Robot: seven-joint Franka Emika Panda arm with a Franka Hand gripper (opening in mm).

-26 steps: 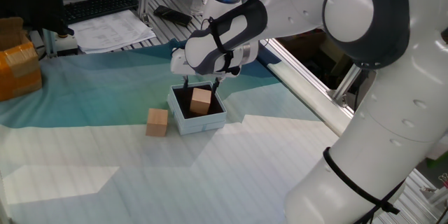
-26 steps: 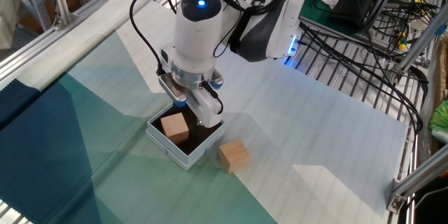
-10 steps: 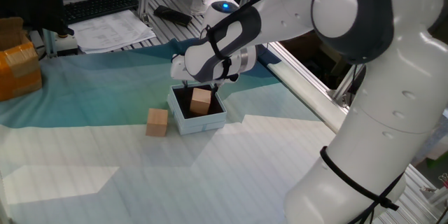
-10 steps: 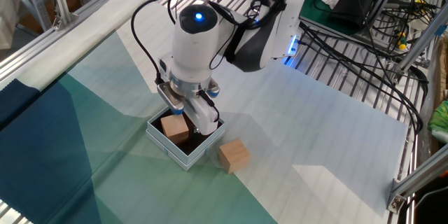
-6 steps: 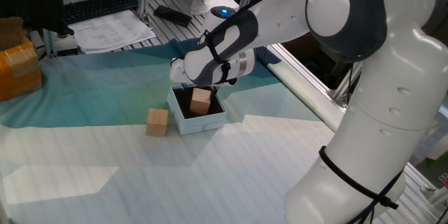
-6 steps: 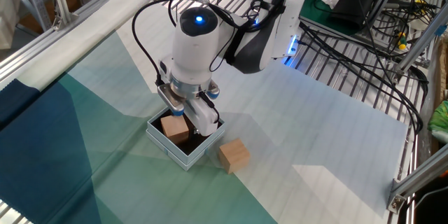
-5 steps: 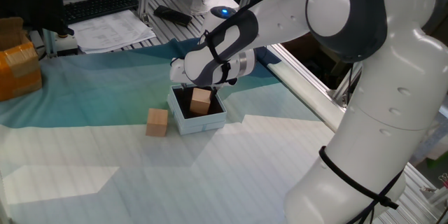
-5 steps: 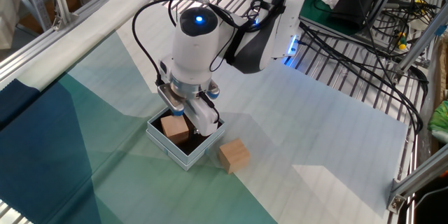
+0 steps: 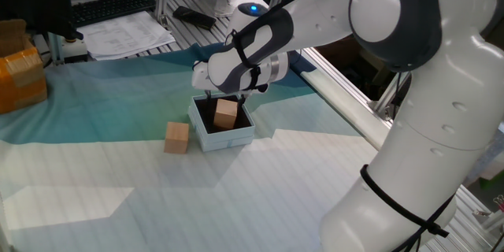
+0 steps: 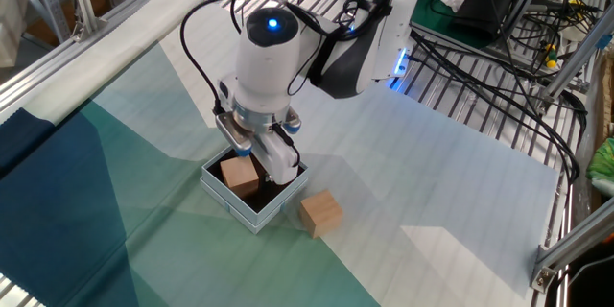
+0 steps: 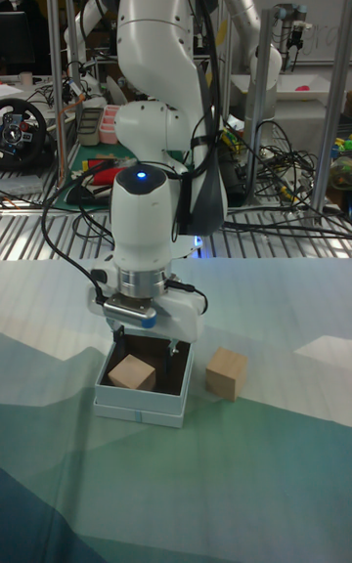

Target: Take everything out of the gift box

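Observation:
The gift box (image 9: 229, 137) (image 10: 234, 206) (image 11: 137, 407) stands on the green-and-white cloth, pale outside and dark inside. One tan cube (image 9: 226, 113) (image 10: 240, 174) (image 11: 131, 373) sits inside it. A second tan cube (image 9: 177, 137) (image 10: 319, 213) (image 11: 226, 372) lies on the cloth just outside the box. My gripper (image 9: 227, 94) (image 10: 259, 158) (image 11: 147, 343) hangs directly over the box, open. Its dark fingertips reach down to about the rim, on either side of the cube inside. I see no grip on that cube.
An orange-brown taped carton (image 9: 20, 75) stands at the far left edge. Papers (image 9: 126, 35) and a keyboard (image 9: 114, 8) lie behind the cloth. A metal rail (image 9: 339, 87) borders the table on the right. Cables (image 10: 499, 48) lie on the slatted frame beyond.
Since 2.6 s ago the gripper has come down closer to the box. Over the last half second it has barely shifted. Neither cube has moved.

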